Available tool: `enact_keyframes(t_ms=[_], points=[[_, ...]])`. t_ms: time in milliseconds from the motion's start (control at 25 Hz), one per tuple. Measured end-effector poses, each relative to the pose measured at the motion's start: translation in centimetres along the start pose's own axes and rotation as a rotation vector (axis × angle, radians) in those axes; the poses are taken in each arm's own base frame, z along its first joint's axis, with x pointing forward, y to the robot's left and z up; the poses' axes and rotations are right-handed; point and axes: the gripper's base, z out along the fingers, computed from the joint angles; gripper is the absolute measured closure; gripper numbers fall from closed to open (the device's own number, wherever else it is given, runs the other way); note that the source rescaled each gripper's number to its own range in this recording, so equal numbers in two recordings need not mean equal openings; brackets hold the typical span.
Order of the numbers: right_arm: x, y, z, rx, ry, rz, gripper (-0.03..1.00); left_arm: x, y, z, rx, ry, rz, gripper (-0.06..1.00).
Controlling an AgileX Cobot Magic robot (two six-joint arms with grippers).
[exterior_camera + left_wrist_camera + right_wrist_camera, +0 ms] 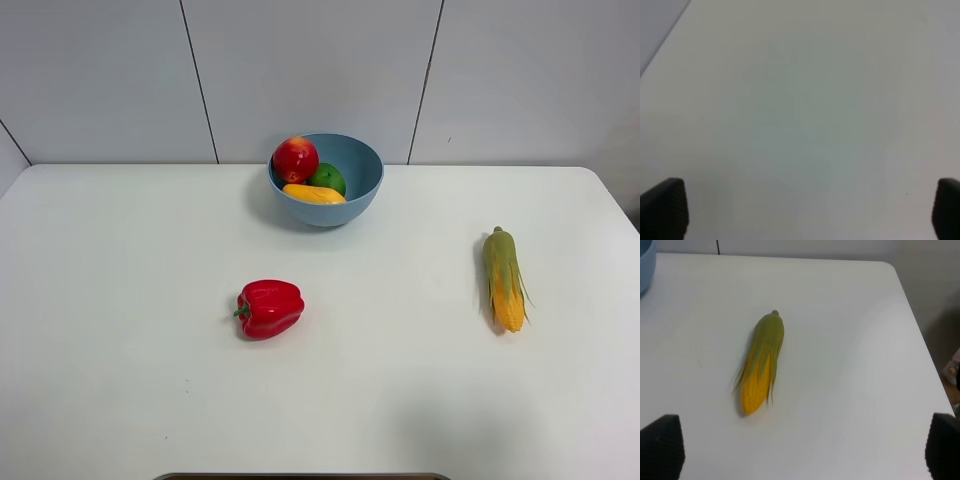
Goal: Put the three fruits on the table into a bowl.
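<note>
From the high camera we find the bowl [327, 180] at the table's [120, 300] far edge, holding the apple [295, 159], lime [328, 178] and mango [313, 194], the mango's long axis lying crosswise. Bell pepper [269, 308] and corn cob [505, 278] lie well apart.

Left wrist: left gripper [800, 210] spread wide over blurred, apparently bare tabletop.

Right wrist: right gripper [800, 447] likewise wide, fingertips cut off at the frame edge.
</note>
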Motion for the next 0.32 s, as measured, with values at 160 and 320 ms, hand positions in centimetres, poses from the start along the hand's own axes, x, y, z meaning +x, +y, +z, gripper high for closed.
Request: enact_keyframes(t_ms=[160,320], points=[[0.00,0.00,0.00,0.000,0.000,0.000,-0.03,0.00,0.00,0.00,0.000,0.000,0.000,-0.06],[0.00,0.00,0.00,0.000,0.000,0.000,-0.03,0.00,0.00,0.00,0.000,0.000,0.000,-0.06]])
